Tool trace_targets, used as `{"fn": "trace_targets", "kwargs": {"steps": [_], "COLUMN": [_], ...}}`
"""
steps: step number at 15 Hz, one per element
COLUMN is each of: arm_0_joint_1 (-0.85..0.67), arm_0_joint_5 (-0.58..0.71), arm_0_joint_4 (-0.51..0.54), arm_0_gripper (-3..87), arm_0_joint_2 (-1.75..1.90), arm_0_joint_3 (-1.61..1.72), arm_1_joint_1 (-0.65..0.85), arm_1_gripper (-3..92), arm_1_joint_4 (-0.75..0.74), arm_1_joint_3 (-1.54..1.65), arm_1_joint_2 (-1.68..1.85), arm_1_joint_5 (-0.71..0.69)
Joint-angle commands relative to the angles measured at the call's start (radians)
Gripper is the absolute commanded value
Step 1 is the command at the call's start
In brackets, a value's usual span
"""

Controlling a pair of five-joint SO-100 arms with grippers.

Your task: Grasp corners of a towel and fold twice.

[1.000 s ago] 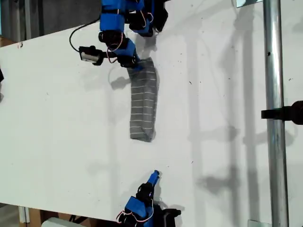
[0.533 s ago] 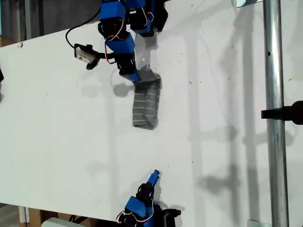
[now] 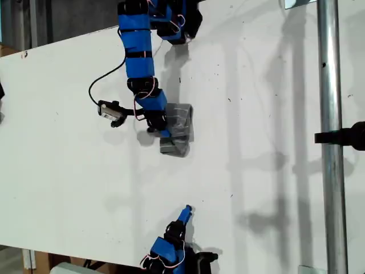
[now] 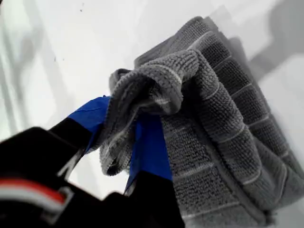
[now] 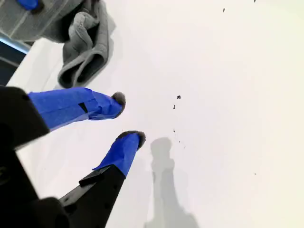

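My first end effector (image 4: 135,137) was clamped on a bunched edge of the towel (image 3: 178,130), which lay folded small on the white worktop (image 3: 256,171) near centre in the exterior view. My second end effector (image 5: 126,121) hung apart with jaws parted, holding nothing.

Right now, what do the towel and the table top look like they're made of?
The towel: soft woven or terry-like fabric, grey with thin white stripes; its looped, nubby texture shows clearly where my first gripper pinches it. The table top: a hard, smooth white board, probably laminate or painted, faintly glossy with small dark specks.
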Motion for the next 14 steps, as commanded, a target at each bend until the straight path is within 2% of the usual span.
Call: {"fn": "trace_targets", "kwargs": {"steps": [1,2,3,4,6,8,10,12,14], "arm_0_joint_1": [0.006,0.006,0.008,0.008,0.006,0.002,-0.009,-0.006,-0.012], "arm_0_joint_5": [-0.009,-0.009,-0.012,-0.014,-0.011,-0.032,-0.071,-0.023,-0.008], "arm_0_joint_4": [-0.009,-0.009,-0.009,-0.011,-0.014,-0.009,0.009,-0.002,-0.002], "arm_0_gripper": [11.7,11.7,11.7,11.8,11.9,12.3,16.2,14.9,11.4], "arm_0_joint_2": [0.005,0.005,0.005,0.005,0.005,0.005,0.005,0.005,0.005], "arm_0_joint_3": [-0.038,-0.038,-0.038,-0.035,-0.031,-0.018,0.005,0.028,0.037], "arm_1_joint_1": [0.009,0.006,0.006,0.008,0.046,0.089,0.138,0.175,0.184], "arm_1_gripper": [1.7,18.2,38.6,40.0,14.9,13.7,13.7,7.6,1.3], "arm_1_joint_4": [-0.031,0.067,0.149,0.164,0.209,0.321,0.512,0.687,0.746], "arm_1_joint_3": [-0.199,-0.314,-0.408,-0.437,-0.440,-0.431,-0.380,-0.199,0.055], "arm_1_joint_2": [-0.187,-0.264,-0.296,-0.273,-0.147,0.034,0.181,0.391,0.718], "arm_1_joint_5": [-0.015,-0.015,-0.032,-0.067,-0.101,-0.140,-0.140,-0.132,-0.098]}}
